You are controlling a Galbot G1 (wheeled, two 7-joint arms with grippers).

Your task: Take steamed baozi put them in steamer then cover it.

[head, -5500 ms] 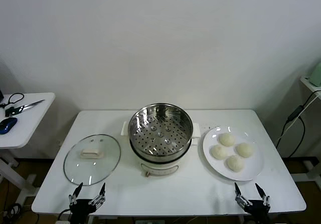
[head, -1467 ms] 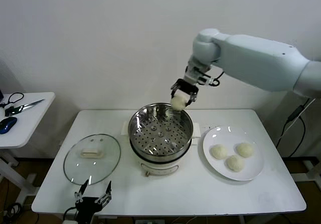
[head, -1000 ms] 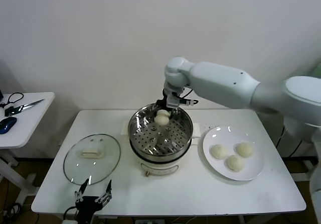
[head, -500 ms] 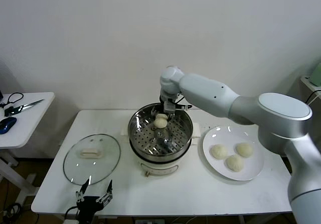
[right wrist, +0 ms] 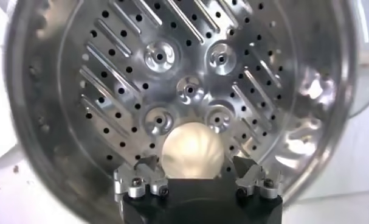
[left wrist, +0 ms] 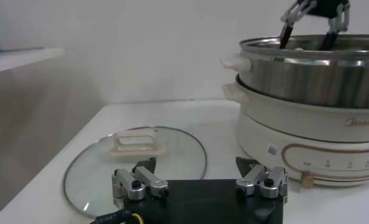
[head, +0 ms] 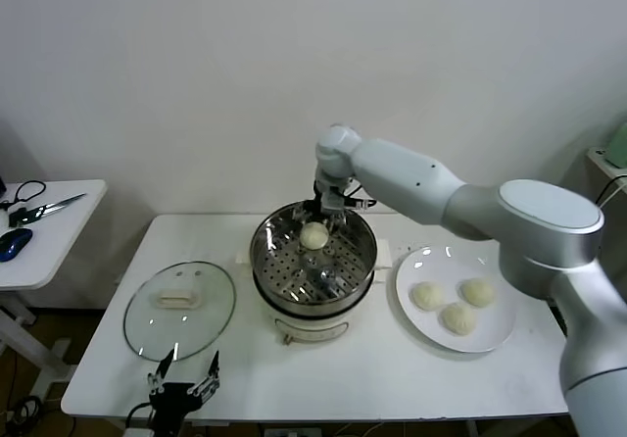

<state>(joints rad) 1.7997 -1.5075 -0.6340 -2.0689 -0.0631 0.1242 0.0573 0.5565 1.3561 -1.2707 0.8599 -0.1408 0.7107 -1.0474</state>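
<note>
The steamer (head: 257, 253) stands mid-table on its cream cooker base. One baozi (head: 313, 236) lies on its perforated floor toward the far side. My right gripper (head: 328, 212) hangs just above that bun, inside the basket's far rim. In the right wrist view the gripper (right wrist: 196, 164) is open, its fingertips either side of the bun (right wrist: 191, 146) with small gaps. Three baozi (head: 458, 317) lie on the white plate (head: 495, 344) to the right. The glass cover (head: 211, 324) lies flat left of the steamer. My left gripper (head: 183, 383) is parked, open and empty, at the table's front edge.
The left wrist view shows the cover (left wrist: 178, 152) just ahead of the left gripper (left wrist: 196, 165) and the steamer (left wrist: 312, 79) beyond. A side table (head: 44, 251) at far left holds scissors (head: 44, 209) and a blue mouse (head: 14, 244). A wall stands close behind the table.
My right arm carried one bun from the plate to the steamer, lowered it onto the far part of the floor and opened its fingers. The left arm barely moved.
</note>
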